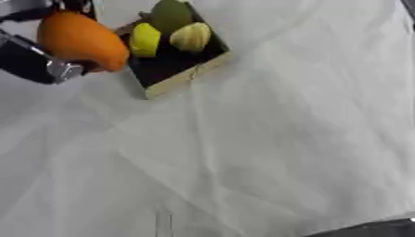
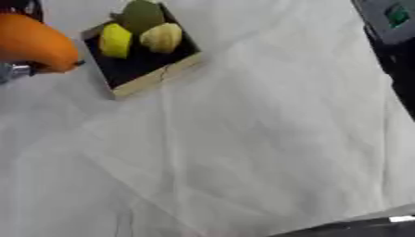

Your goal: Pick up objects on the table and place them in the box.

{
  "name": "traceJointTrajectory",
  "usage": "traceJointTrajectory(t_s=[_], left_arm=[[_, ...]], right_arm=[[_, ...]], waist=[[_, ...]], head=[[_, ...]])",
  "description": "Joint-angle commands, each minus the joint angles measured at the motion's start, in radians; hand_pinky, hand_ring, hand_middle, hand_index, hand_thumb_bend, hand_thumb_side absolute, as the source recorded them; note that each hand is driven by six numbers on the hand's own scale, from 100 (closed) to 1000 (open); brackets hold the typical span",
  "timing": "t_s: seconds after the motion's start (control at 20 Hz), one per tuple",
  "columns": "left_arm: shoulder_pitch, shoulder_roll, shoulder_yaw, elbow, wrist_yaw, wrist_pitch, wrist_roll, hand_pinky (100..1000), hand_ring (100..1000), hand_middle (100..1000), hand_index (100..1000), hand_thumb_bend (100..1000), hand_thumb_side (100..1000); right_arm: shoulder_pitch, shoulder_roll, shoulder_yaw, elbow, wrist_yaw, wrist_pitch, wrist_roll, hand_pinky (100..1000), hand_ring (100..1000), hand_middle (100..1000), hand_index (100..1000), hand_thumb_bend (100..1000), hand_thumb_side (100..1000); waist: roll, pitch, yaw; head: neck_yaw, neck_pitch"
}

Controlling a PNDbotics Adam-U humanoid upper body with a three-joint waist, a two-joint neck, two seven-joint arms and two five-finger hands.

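Orange fruit [image 1: 81, 40] sits in the left robot hand [image 1: 36, 62] at the upper left, just beside the box [image 1: 188, 76]; how its fingers close on the fruit is hidden. Inside the box lie a green fruit [image 1: 171, 15] and two yellow ones on a dark lining. White cloth [image 1: 267, 139] covers the desk.

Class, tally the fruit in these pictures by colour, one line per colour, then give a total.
Orange fruit, held in the left hand beside the box: 1
Yellow fruit, in the box: 2
Green fruit, in the box: 1
Total: 4
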Motion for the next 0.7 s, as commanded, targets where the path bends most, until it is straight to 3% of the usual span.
traceJointTrajectory(t_s=[0.05, 0.3, 0.7], left_arm=[[-0.051, -0.070, 0.002, 0.094, -0.007, -0.005, 0.054, 576, 595, 568, 532, 100, 148], [-0.085, -0.168, -0.003, 0.266, -0.047, -0.026, 0.149, 575, 597, 572, 545, 100, 168], [-0.091, -0.232, 0.001, 0.404, -0.086, -0.059, 0.208, 591, 613, 596, 579, 100, 156]], right_arm=[[-0.027, -0.026, -0.012, -0.020, -0.001, -0.004, 0.002, 892, 897, 800, 874, 100, 332], [-0.037, -0.020, -0.009, -0.019, 0.000, -0.005, 0.005, 892, 897, 800, 874, 100, 332], [-0.044, -0.015, -0.011, -0.021, -0.004, -0.004, 0.001, 893, 897, 800, 875, 100, 335]], waist=[[-0.002, -0.029, -0.006], [-0.002, -0.021, -0.020], [-0.001, -0.011, -0.027]], head=[[0.007, -0.012], [0.013, -0.022], [0.015, -0.026]])
